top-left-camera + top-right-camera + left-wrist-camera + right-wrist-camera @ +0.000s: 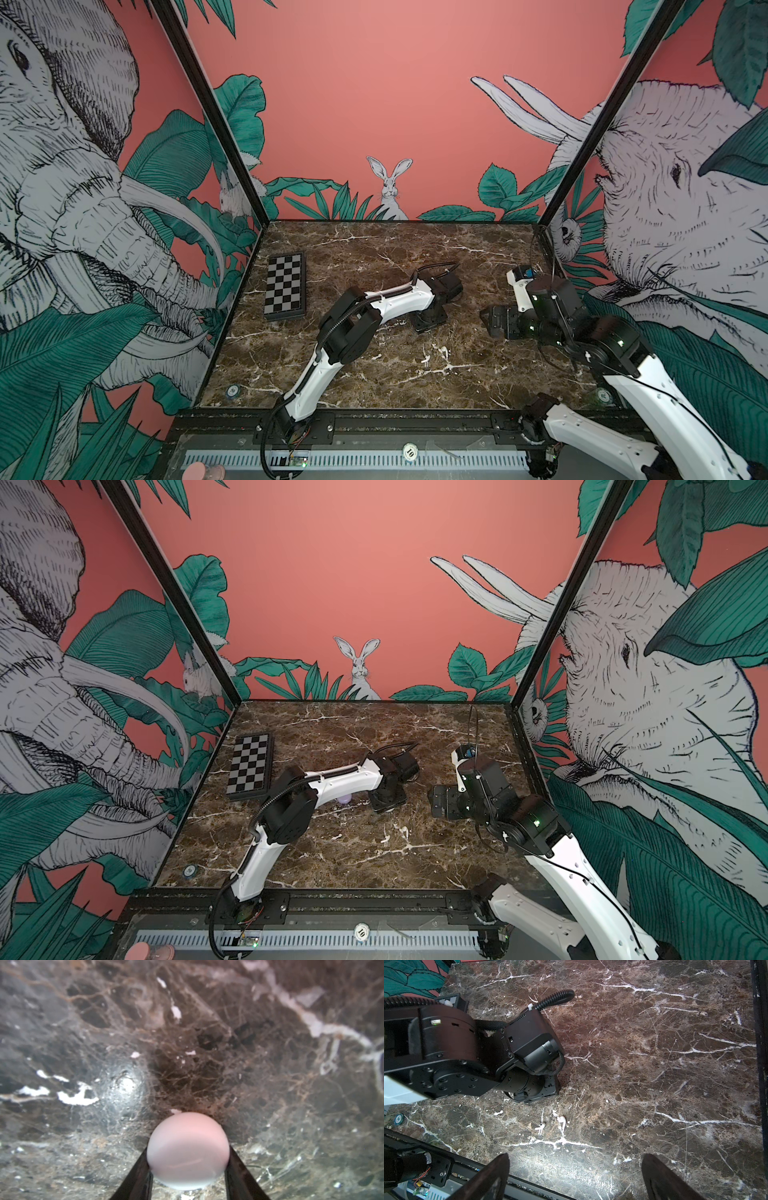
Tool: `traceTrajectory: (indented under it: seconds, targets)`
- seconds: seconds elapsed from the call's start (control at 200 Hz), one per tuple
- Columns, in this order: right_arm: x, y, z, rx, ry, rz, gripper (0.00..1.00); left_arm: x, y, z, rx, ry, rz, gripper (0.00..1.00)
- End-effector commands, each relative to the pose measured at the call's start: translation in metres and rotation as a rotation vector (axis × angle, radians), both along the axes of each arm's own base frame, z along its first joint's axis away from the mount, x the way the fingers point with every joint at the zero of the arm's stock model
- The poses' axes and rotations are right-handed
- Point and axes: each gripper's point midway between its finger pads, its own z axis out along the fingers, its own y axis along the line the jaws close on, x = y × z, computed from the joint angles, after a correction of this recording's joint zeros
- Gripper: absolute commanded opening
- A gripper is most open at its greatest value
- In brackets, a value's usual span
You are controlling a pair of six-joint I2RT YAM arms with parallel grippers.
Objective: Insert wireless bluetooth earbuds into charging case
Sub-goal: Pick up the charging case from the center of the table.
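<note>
The charging case (187, 1138) is a smooth, pale pink-white rounded body resting on the marble counter (654, 1064). No seam or open lid shows in the left wrist view, so the lid appears to be closed. The left tool (188, 1150) stands over it pointing down, one finger against each flank of the case, so the tool is clamped on the case low on its curve.

Two white earbuds (540, 1126) (562, 1121) lie loose on the counter, side by side and apart from each other, near the left tool's base in the right wrist view. A lilac rounded object (345, 799) shows partly under the left forearm in a top view; what it is cannot be told. No lilac earbuds can be made out.

The right tool (575, 1156) hangs high above the middle of the counter, jaws wide apart and empty.

Hazards from this state:
- Slip. The case is rounded and glossy and the contact patches are small. Further squeeze may eject it forward out of the jaws.
- Scatter. A sliding case or a sweeping left arm may knock the nearby earbuds away.
- Mis-targeting. White earbuds resemble the white marble veins, so the right tool may close on bare counter.
- Blocked insertion. With the lid closed, no earbud can be seated.
</note>
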Motion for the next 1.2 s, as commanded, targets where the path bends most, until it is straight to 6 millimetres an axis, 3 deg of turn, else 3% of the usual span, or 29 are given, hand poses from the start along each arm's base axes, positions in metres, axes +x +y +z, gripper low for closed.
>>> traceTrajectory:
  seconds: [0.0, 0.13, 0.225, 0.255, 0.3, 0.355, 0.475, 0.63, 0.735, 0.935, 1.195]
  targets:
    - [-0.001, -0.001, 0.005, 0.008, -0.007, -0.001, 0.98, -0.007, 0.014, -0.015, 0.064, 0.028, -0.097, 0.37]
    - [-0.002, 0.001, -0.001, 0.003, 0.015, 0.005, 0.98, 0.000, 0.018, 0.007, 0.086, -0.053, -0.365, 0.24]
    - [-0.005, 0.013, -0.007, 0.048, 0.052, 0.042, 0.98, 0.002, 0.031, 0.029, 0.116, -0.150, -0.621, 0.19]
    - [-0.005, 0.016, -0.008, 0.059, 0.063, 0.051, 0.98, 0.000, 0.037, 0.035, 0.126, -0.177, -0.707, 0.18]
    - [-0.006, 0.019, -0.007, 0.070, 0.071, 0.059, 0.98, -0.006, 0.047, 0.043, 0.130, -0.192, -0.823, 0.06]
    - [-0.007, 0.022, -0.005, 0.081, 0.071, 0.077, 0.98, -0.019, 0.054, 0.054, 0.112, -0.199, -0.984, 0.00]
    - [-0.007, 0.033, 0.005, 0.110, 0.063, 0.135, 0.98, -0.032, 0.086, 0.075, 0.182, -0.265, -1.231, 0.00]
    - [-0.008, 0.053, 0.014, 0.184, 0.085, 0.207, 0.98, -0.045, 0.100, 0.122, 0.102, -0.484, -1.291, 0.00]
    - [-0.013, 0.073, 0.015, 0.261, 0.141, 0.296, 0.98, -0.056, 0.113, 0.142, 0.069, -0.589, -1.300, 0.00]
    - [-0.016, 0.110, 0.005, 0.416, 0.245, 0.405, 0.91, -0.084, 0.111, 0.156, -0.100, -0.745, -1.375, 0.00]
    - [-0.008, 0.155, -0.016, 0.630, 0.329, 0.463, 0.61, -0.087, 0.112, 0.151, -0.083, -0.775, -1.388, 0.00]
